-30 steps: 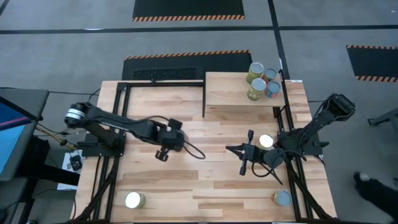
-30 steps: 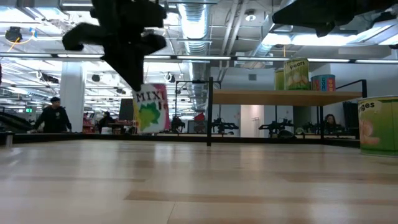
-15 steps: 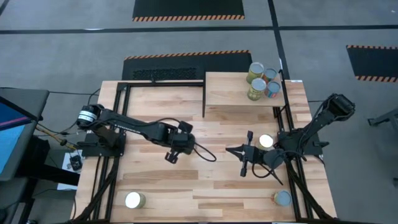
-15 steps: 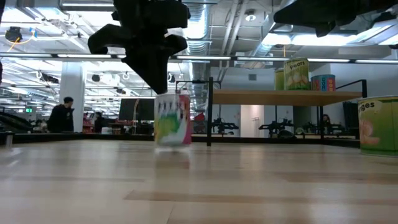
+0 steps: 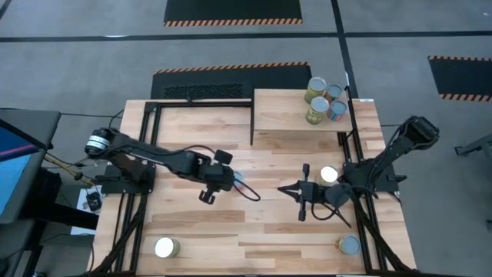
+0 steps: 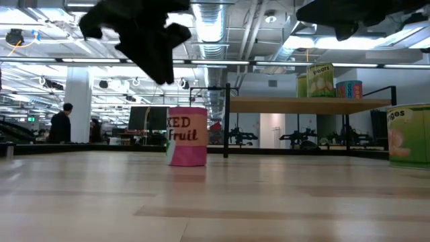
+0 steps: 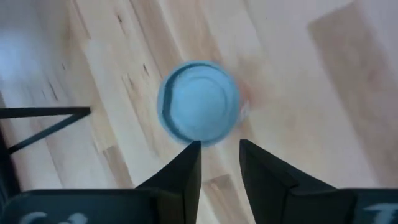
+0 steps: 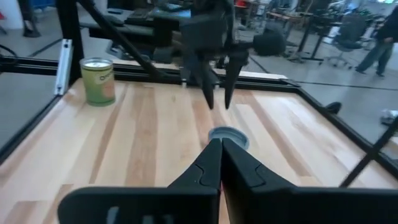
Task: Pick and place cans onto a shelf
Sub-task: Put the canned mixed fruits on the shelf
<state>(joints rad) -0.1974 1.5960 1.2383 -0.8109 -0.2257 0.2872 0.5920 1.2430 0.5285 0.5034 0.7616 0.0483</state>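
A can [image 6: 187,136] is seen standing upright mid-counter [image 5: 231,231], nearer than the shelf [image 5: 280,111], released. The left hand [image 5: 206,195] is held just above and beside it, slightly spread, empty. The right hand [image 5: 301,198] is pressed together nearby. Four cans [image 5: 323,98] are grouped on the shelf

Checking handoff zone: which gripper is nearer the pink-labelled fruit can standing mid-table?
Left. The left gripper hangs just above and beside the pink-labelled fruit can; the right gripper waits farther off, across the table.
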